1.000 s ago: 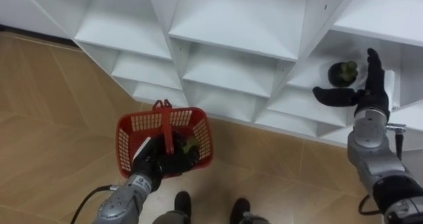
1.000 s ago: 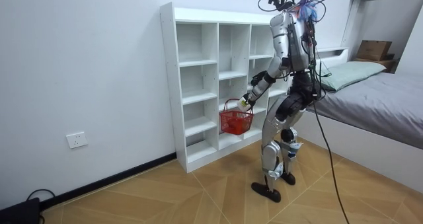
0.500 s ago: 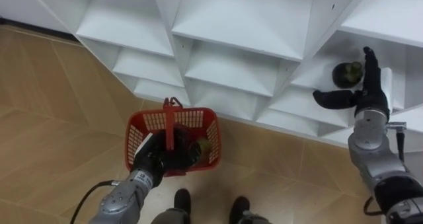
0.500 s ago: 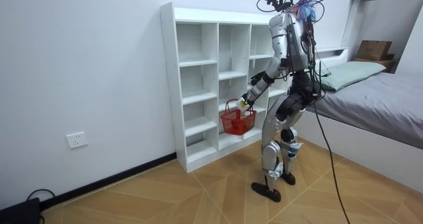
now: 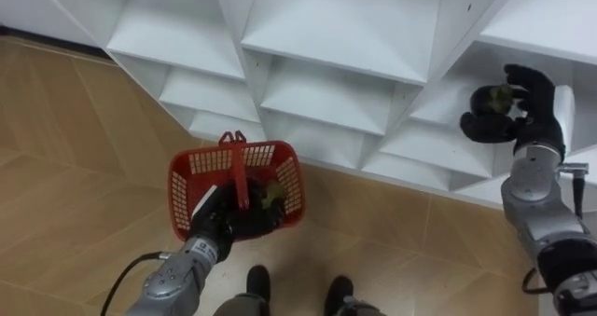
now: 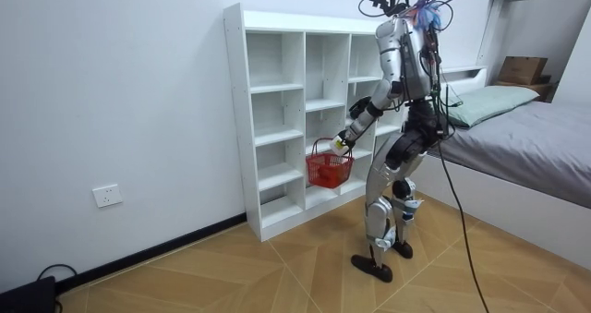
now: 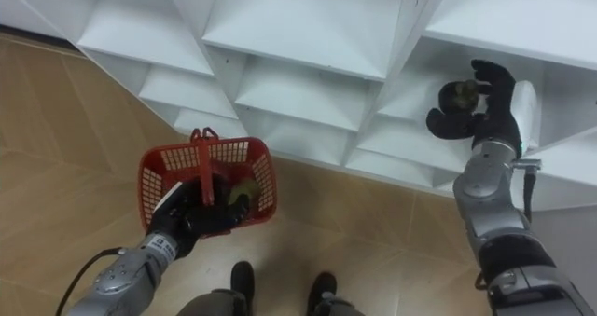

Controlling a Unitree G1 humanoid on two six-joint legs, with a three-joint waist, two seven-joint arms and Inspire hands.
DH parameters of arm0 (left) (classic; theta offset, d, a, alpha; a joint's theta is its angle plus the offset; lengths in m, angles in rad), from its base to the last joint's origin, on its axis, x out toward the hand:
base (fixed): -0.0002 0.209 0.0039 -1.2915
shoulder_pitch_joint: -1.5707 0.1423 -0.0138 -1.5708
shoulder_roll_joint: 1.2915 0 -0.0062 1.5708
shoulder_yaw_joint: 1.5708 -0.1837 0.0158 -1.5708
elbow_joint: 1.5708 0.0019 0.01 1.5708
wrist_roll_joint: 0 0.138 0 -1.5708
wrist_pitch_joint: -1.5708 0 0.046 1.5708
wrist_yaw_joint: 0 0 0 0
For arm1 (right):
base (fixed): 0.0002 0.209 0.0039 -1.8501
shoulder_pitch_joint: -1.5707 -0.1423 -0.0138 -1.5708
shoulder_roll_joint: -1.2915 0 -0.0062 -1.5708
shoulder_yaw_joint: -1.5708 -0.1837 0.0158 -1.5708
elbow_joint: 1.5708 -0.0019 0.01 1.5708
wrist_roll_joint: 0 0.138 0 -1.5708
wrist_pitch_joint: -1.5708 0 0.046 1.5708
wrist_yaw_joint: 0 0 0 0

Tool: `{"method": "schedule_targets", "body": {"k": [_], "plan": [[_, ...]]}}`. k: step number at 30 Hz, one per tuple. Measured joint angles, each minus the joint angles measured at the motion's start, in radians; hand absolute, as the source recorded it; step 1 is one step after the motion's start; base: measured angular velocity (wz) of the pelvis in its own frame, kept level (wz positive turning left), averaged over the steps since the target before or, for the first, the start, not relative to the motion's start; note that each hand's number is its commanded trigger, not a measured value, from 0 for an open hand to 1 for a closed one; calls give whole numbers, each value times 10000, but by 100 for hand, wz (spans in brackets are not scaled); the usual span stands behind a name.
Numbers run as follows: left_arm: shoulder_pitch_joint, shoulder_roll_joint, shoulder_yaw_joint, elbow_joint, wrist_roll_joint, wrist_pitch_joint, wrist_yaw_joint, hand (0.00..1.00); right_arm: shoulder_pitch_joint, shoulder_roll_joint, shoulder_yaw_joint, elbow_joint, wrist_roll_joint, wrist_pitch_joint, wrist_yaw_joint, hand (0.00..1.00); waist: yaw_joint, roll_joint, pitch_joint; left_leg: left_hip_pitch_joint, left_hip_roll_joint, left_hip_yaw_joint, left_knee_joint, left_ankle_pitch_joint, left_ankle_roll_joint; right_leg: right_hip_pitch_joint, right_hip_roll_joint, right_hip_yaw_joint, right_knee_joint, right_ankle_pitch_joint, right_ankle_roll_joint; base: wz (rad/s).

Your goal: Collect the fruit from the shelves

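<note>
Grip starting: the right hand (image 5: pixel 534 104), splayed open beside it a moment ago, now curls round the dark fruit (image 5: pixel 491 98) on the closet (image 5: pixel 326 36) shelf, so the pick is on; the left hand (image 5: pixel 227 226) clasps the red basket (image 5: pixel 183 187) by its handle below, ready to receive it.

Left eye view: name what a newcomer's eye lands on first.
The red basket stands out, hanging low before the white closet from its handle in the left robot hand. At upper right, the right robot hand is curled round a dark fruit in a closet compartment.
</note>
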Motion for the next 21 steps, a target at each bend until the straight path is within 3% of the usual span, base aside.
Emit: {"method": "schedule_targets", "body": {"k": [21], "plan": [[6, -48, -323, 32, -5, -12, 9, 100, -75, 211, 273, -244, 285, -49, 36, 100, 88, -10, -6, 96, -3, 65, -61, 1, -2, -11, 14, 111, 7, 3, 0, -1]]}}
